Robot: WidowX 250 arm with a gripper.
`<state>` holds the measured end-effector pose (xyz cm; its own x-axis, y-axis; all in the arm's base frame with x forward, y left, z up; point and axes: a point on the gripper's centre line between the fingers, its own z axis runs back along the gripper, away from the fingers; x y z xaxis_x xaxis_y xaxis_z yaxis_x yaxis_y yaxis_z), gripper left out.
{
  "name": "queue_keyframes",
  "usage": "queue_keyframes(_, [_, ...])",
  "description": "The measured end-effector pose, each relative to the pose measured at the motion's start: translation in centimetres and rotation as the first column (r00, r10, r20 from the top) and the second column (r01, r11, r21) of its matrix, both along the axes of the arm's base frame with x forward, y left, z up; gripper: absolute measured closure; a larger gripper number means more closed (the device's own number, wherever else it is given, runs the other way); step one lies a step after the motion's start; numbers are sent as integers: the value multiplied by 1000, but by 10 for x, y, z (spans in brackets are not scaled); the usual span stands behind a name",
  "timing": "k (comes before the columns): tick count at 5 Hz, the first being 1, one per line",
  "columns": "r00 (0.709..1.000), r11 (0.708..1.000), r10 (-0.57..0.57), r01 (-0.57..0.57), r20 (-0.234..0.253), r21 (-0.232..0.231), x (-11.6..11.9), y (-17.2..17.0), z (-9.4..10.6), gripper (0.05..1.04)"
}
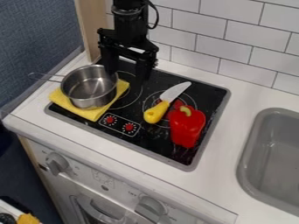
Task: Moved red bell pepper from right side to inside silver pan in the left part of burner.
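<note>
The gripper (126,75) hung over the black cooktop (213,97), its fingers wide apart and nothing between them. The red bell pepper (186,127) sat to its right, nearer the camera, by a yellow-handled knife (156,112). To its left, a silver pan (88,89) rested on yellow cloth (92,114). White tiles (204,46) rose behind; white markings ringed the red dials (129,127).

The red bell pepper (188,126), glossy and whole with a short green stem, sat well apart from the gripper (126,77), to its right and nearer the camera, its stem end turned toward the gripper. The silver pan (88,87), round and shiny, stood upright just beside the gripper, to its left and slightly nearer the camera, mouth up, its thin handle pointing away from the gripper.
</note>
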<state>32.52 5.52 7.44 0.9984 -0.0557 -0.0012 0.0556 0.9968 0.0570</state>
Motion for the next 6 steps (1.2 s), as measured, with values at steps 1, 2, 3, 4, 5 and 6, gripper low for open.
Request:
queue_keyframes(1, [1000, 1000, 3, -3, -31, -10, -3, -1, -10, 82])
queue_keyframes(2, [997, 996, -76, 75, -16, -39, -3, -37, 2, 82])
queue_keyframes(3, [984, 986, -166, 166, 68, 4, -11, -68, 29, 82])
queue_keyframes(4, [969, 971, -237, 237, 70, 8, -23, -92, 27, 82])
queue_keyframes(5, [956, 957, -289, 287, 50, 44, -31, -105, 18, 82])
queue_keyframes(6, [954, 953, -300, 299, 13, 40, -30, -106, 1, 82])
